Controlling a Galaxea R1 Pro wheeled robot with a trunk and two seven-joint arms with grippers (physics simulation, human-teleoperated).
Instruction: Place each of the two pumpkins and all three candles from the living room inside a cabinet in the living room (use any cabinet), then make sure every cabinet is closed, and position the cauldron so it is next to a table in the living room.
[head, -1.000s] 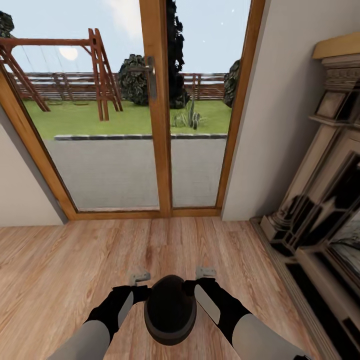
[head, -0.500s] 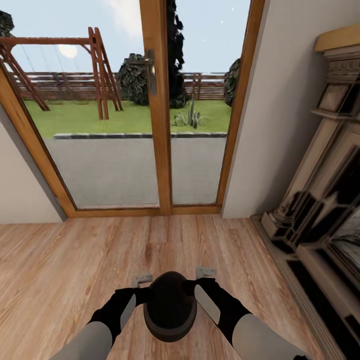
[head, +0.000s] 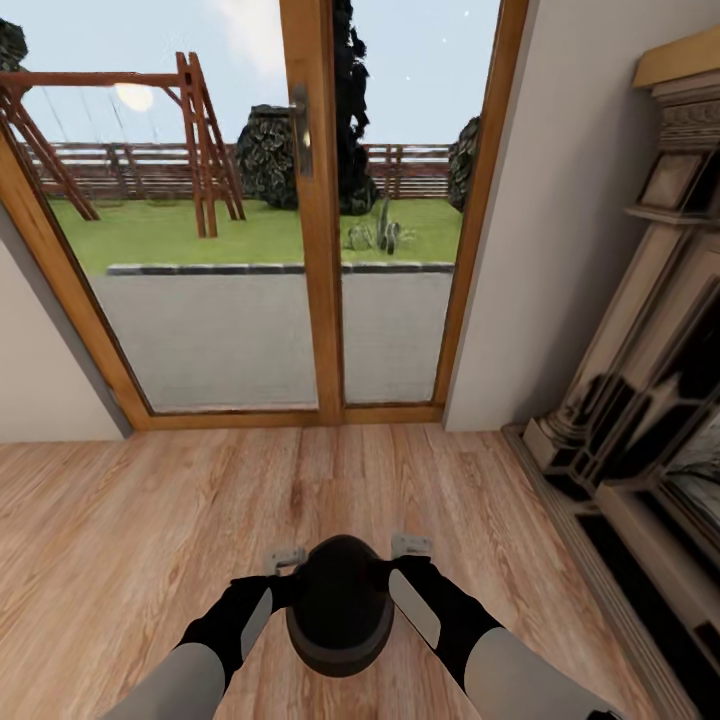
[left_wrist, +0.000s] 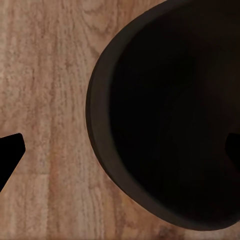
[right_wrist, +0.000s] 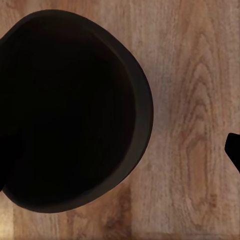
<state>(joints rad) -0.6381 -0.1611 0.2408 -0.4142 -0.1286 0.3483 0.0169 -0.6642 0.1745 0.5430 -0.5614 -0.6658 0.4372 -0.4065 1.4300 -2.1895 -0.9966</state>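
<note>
You have the cauldron (head: 340, 605) standing in front of you, on the wood floor (head: 130, 540), with one arm on each side of it. The left gripper (head: 283, 556) has one finger outside the rim and one going down inside the pot, and the right gripper (head: 410, 546) does the same on the other side, but both claws are wide open and clear of the rim. In the wrist views you look straight down into the black pot (left_wrist: 170, 115) (right_wrist: 70, 110), with bare floor beside it. Since a second ago the whole view has slid a little: the glass door (head: 310, 220) and the fireplace (head: 640, 400) sit a bit higher now. The pot has shifted up the view too, along with the floor. So your view is shifting while the pot rests on the floor. No coffee table is near here, so you still have to drive it there.
</note>
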